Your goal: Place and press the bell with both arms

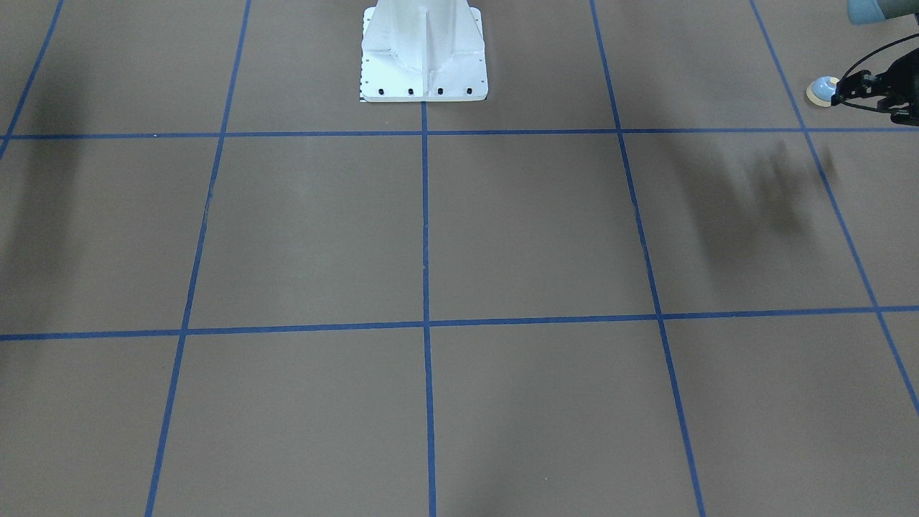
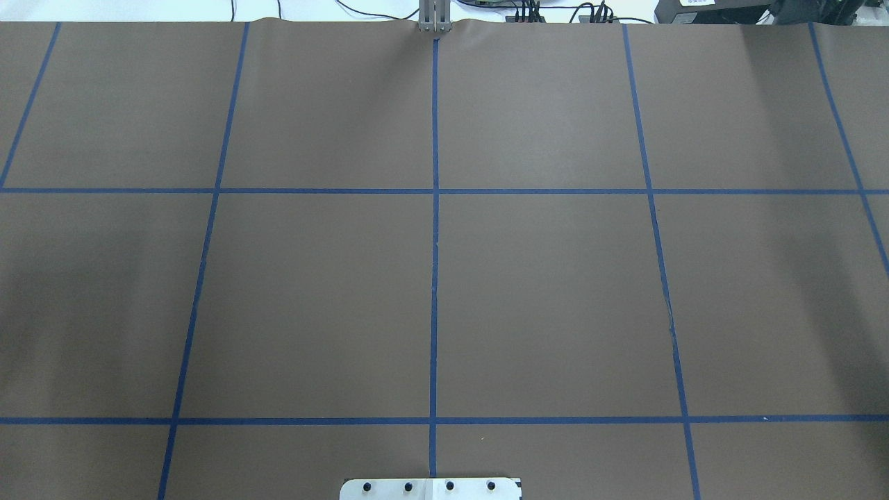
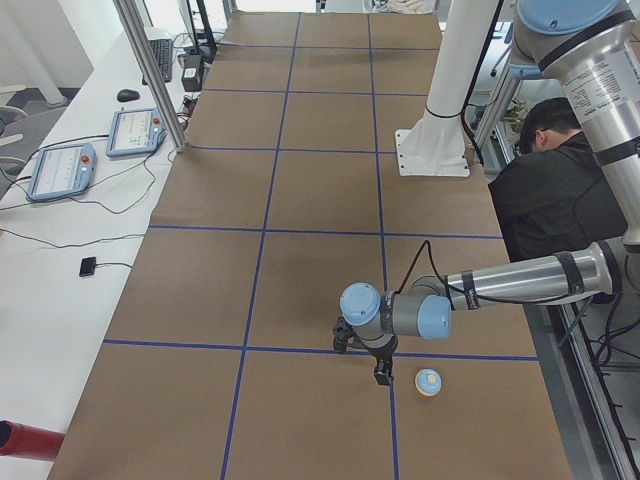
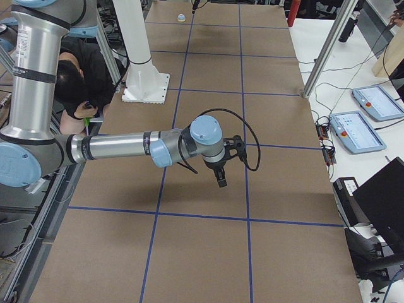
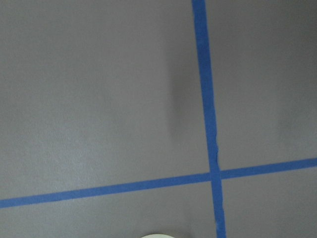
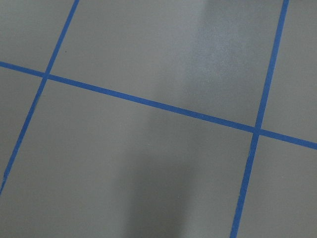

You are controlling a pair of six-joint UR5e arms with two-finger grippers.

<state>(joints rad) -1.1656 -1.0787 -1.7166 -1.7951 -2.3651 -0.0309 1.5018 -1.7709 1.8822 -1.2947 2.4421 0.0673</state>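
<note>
The bell [image 1: 820, 91] is a small light-blue dome on a cream ring. It stands upright on the brown table at the robot's far left end, also in the exterior left view [image 3: 428, 381] and far off in the exterior right view [image 4: 181, 17]. My left gripper [image 1: 840, 91] hangs close beside the bell, fingertips pointing down; in the exterior left view [image 3: 383, 373] a small gap shows between them. The gripper is open. The bell's cream rim shows at the bottom edge of the left wrist view [image 5: 158, 235]. My right gripper [image 4: 221, 180] hovers above the table's other end; it is open.
The white bolted pedestal [image 1: 423, 57] stands at the robot's side of the table. Blue tape lines [image 2: 435, 229] divide the brown table cover into squares. A person in black [image 3: 555, 180] sits behind the robot. Tablets and cables [image 3: 60, 170] lie on the white bench beyond the table.
</note>
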